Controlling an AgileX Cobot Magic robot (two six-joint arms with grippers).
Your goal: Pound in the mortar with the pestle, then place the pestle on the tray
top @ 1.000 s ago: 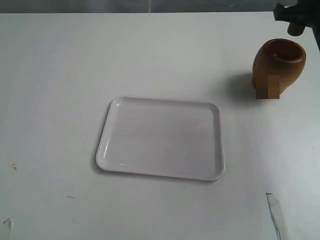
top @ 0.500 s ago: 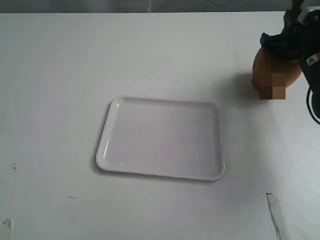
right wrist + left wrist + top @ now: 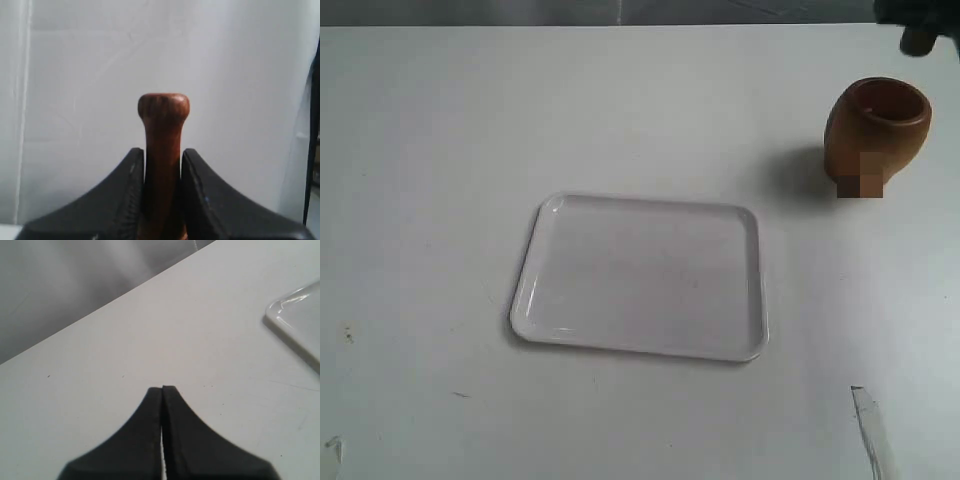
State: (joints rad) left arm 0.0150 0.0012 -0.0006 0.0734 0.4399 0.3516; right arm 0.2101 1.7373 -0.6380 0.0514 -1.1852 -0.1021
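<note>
The light-brown wooden mortar [image 3: 876, 130] stands at the far right of the table, its reddish hollow showing. The white tray [image 3: 640, 275] lies flat in the middle, and one corner of the tray [image 3: 295, 322] shows in the left wrist view. My right gripper [image 3: 163, 152] is shut on the thin handle of the reddish-brown pestle [image 3: 163, 130], whose knob sticks out past the fingertips. In the exterior view only a dark bit of the right gripper [image 3: 918, 22] shows at the top right corner, above and behind the mortar. My left gripper [image 3: 162, 388] is shut and holds nothing, over bare table.
The white table [image 3: 440, 150] spreads around the tray. A thin pale strip [image 3: 870, 430] lies near the front right. The table's far edge [image 3: 100, 305] meets a grey backdrop in the left wrist view.
My right gripper with the pestle rose from the mortar's mouth, where it covered the rim half a second ago, up to the top right corner. The mortar stays put.
</note>
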